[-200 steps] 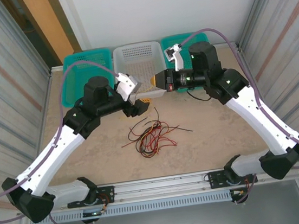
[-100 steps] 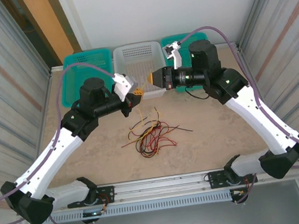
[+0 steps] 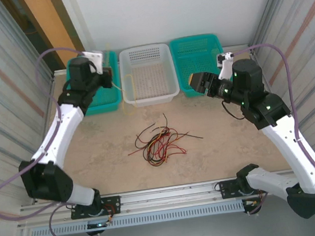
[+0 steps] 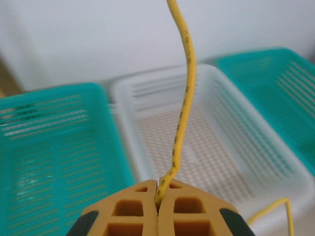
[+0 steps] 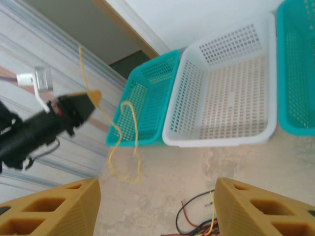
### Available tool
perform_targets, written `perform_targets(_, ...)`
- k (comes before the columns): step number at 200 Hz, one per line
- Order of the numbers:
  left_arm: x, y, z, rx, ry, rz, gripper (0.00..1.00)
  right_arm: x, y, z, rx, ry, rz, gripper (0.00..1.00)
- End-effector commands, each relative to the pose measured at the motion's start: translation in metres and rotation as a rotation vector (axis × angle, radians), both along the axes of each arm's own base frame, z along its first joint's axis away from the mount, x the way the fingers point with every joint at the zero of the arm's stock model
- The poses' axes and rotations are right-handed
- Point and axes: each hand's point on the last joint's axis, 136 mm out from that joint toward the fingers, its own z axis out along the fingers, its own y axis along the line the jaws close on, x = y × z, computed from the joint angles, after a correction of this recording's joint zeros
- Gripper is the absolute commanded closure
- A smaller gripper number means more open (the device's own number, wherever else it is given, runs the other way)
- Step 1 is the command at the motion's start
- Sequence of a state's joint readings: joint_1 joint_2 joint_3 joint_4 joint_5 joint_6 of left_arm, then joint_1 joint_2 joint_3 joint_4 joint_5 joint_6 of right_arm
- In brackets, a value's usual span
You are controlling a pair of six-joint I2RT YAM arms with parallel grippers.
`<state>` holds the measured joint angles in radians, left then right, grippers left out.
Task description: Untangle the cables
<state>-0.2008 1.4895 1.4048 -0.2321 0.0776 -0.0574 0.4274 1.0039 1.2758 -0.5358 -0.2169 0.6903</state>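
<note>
Slippage is your risk: the left gripper (image 4: 158, 189) pinches the yellow cable (image 4: 187, 88) tight up by the teal basket (image 4: 49, 147), tail dangling. Your right gripper (image 5: 156, 186) gapes wide, empty. Swing hastily and that tail may snag the white basket (image 4: 221, 147); other cables (image 3: 160, 143) lie piled on the table (image 3: 93, 154).

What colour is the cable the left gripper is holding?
Yellow cable, clearest in the left wrist view, pinched by the left gripper.
</note>
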Motion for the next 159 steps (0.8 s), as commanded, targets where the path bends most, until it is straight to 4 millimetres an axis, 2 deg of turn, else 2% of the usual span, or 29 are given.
perform_targets(1, 0.033, 0.049, 0.041, -0.143, -0.125, 0.185, 1.0, -0.003, 0.006, -0.029, 0.012, 0.079, 0.003, 0.41)
perform_targets(21, 0.067, 0.068, 0.045, -0.09, -0.133, 0.235, 1.0, -0.008, 0.014, -0.049, -0.013, 0.117, 0.018, 0.42)
perform_targets(43, 0.101, 0.083, 0.032, -0.011, -0.113, 0.294, 1.0, -0.013, 0.021, -0.061, -0.033, 0.14, 0.04, 0.42)
perform_targets(49, 0.108, 0.087, 0.03, 0.002, -0.115, 0.314, 0.85, -0.014, 0.021, -0.063, -0.038, 0.142, 0.045, 0.42)
perform_targets(59, 0.12, 0.091, 0.019, 0.025, -0.103, 0.34, 0.49, -0.015, 0.022, -0.067, -0.048, 0.15, 0.049, 0.42)
perform_targets(64, 0.125, 0.094, 0.014, 0.036, -0.095, 0.359, 0.34, -0.015, 0.022, -0.069, -0.054, 0.153, 0.049, 0.42)
perform_targets(74, 0.131, 0.101, 0.006, 0.067, -0.087, 0.394, 0.13, -0.014, 0.022, -0.076, -0.068, 0.166, 0.044, 0.42)
perform_targets(79, 0.131, 0.106, 0.003, 0.084, -0.084, 0.425, 0.06, -0.014, 0.022, -0.079, -0.076, 0.172, 0.04, 0.43)
perform_targets(85, 0.13, 0.114, 0.001, 0.1, -0.086, 0.47, 0.01, -0.014, 0.02, -0.083, -0.087, 0.184, 0.032, 0.43)
perform_targets(101, 0.121, 0.129, -0.001, 0.117, -0.075, 0.558, 0.01, -0.014, 0.018, -0.093, -0.109, 0.212, 0.022, 0.42)
perform_targets(116, 0.107, 0.127, 0.007, 0.06, -0.071, 0.564, 0.01, -0.013, 0.018, -0.103, -0.129, 0.233, 0.018, 0.42)
perform_targets(135, 0.079, 0.103, 0.026, -0.058, -0.104, 0.488, 0.01, -0.012, 0.016, -0.117, -0.159, 0.267, 0.004, 0.42)
perform_targets(159, 0.03, 0.054, 0.044, -0.17, -0.117, 0.338, 0.01, -0.013, 0.017, -0.139, -0.218, 0.321, -0.021, 0.42)
